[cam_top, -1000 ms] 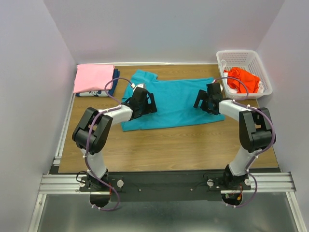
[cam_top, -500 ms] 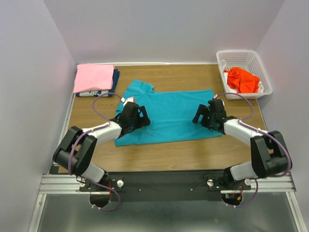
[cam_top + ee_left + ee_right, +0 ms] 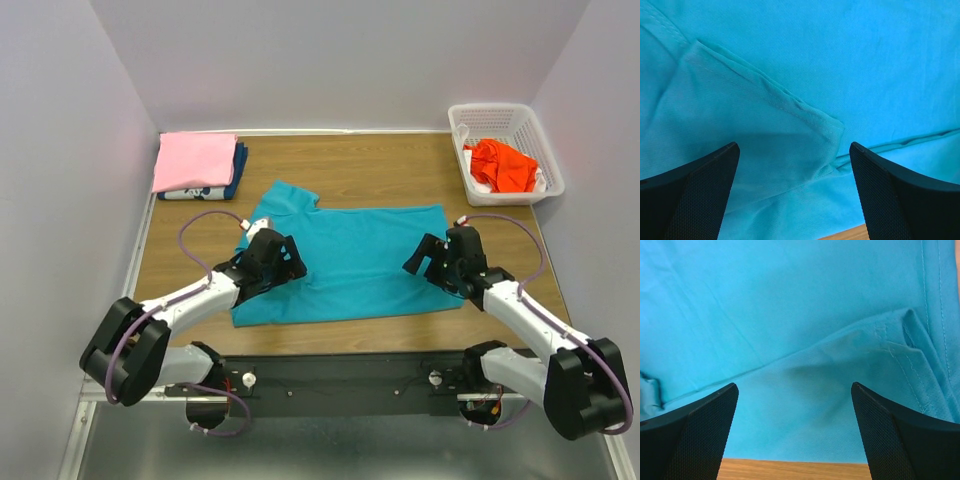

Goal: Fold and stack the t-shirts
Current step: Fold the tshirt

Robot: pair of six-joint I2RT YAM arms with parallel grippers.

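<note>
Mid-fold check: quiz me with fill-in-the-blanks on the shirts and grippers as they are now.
The orange-red shirt sits in the white ____. The pink shirt lies at the table's far ____ corner. Over the teal shirt, the left gripper and right gripper both have jaws ____.
Missing: basket; left; open.

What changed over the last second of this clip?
The left tool and right tool, both open, drew back toward the near edge, and the teal shirt slid that way with them. The pink shirt and the orange-red shirt in the basket stayed put.
</note>
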